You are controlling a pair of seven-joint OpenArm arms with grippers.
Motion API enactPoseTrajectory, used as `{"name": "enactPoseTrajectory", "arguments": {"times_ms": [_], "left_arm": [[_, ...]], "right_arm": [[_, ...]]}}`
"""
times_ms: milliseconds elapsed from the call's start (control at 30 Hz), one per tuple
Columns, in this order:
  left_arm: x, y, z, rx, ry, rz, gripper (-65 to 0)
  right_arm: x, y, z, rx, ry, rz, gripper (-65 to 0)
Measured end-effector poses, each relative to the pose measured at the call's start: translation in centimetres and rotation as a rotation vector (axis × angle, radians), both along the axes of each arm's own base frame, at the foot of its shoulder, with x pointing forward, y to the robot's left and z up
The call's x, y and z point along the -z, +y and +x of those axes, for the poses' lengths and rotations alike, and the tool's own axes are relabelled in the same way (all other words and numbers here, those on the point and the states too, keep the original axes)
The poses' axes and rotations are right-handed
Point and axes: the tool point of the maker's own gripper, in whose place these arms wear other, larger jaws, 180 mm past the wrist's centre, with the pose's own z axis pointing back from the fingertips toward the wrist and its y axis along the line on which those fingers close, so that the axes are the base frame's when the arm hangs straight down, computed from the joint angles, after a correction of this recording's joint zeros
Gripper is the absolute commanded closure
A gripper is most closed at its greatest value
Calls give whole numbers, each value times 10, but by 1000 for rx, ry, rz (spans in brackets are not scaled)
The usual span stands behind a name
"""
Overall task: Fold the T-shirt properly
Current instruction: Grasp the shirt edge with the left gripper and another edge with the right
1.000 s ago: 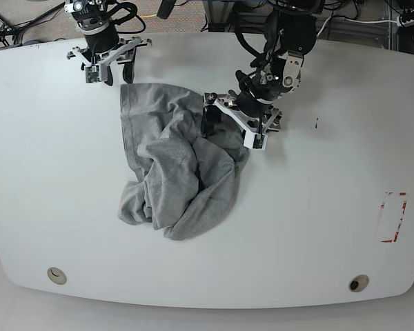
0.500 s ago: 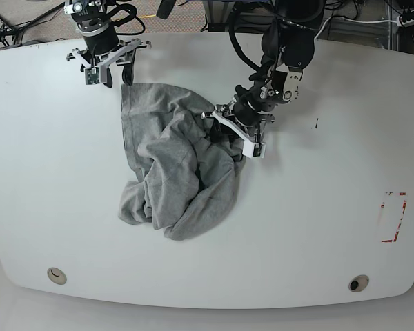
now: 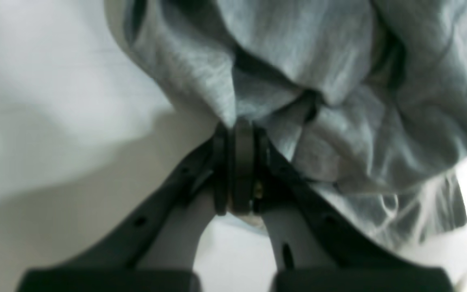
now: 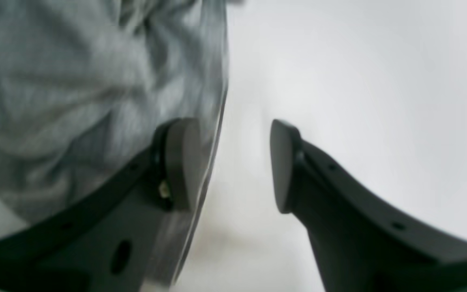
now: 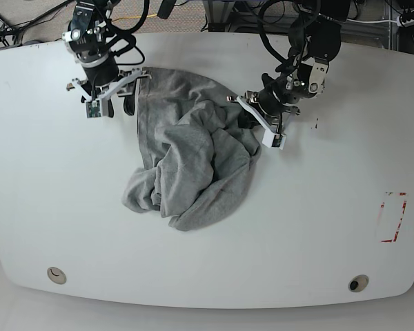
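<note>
Our left gripper (image 3: 239, 162) has its dark jaws squeezed tight together on a pinch of the soft, light grey cotton T-shirt (image 5: 190, 165), right at a bunched-up edge on that arm's side of the heap. Our right gripper (image 4: 233, 162) has its jaws part way open and nothing between them; one dark rounded pad (image 4: 183, 162) sits just beside the cloth's edge, maybe touching it, and the other is over bare table. The T-shirt lies in a crumpled pile near the middle of the smooth white table (image 5: 317, 227), with deep folds and wrinkles, and we cannot pick out the sleeves, the neck or any printing. We think it will be light and floppy. It will sag and drag when we lift it, and it may slip out if we only hold one thin layer. A good place to hold is a thick hem or a corner, one in each gripper, so we can pull it flat. The table looks hard and slippery, so the cloth should slide on it easily.
</note>
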Motion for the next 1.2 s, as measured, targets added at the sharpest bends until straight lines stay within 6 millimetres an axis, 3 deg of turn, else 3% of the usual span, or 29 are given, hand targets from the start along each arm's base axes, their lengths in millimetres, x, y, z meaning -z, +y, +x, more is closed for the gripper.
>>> {"name": "enactPoseTrajectory", "arguments": {"times_ms": [133, 333, 433, 633, 800, 933, 1100, 1200], "left_arm": [[-3, 17, -6, 38, -21, 41, -6], [-14, 60, -8, 56, -70, 93, -4], [-18, 76, -6, 51, -88, 126, -4], [-25, 101, -8, 74, -109, 179, -4], [-29, 113, -8, 96, -119, 219, -4], [-28, 115, -7, 95, -116, 225, -4], [-26, 115, -10, 96, -108, 224, -4], [-25, 115, -12, 96, -103, 224, -4]], "right_arm": [[-14, 0, 27, -5, -22, -6, -276], [-33, 26, 59, -84, -46, 4, -277], [-36, 28, 75, -94, -48, 1, -277], [-38, 74, 91, -285, -50, -16, -277], [-43, 123, 92, -467, -81, -8, -277], [-31, 142, 98, -566, -40, -54, -277], [-39, 170, 113, -655, -73, -56, -388], [-33, 177, 119, -703, -48, -87, -400]]}}
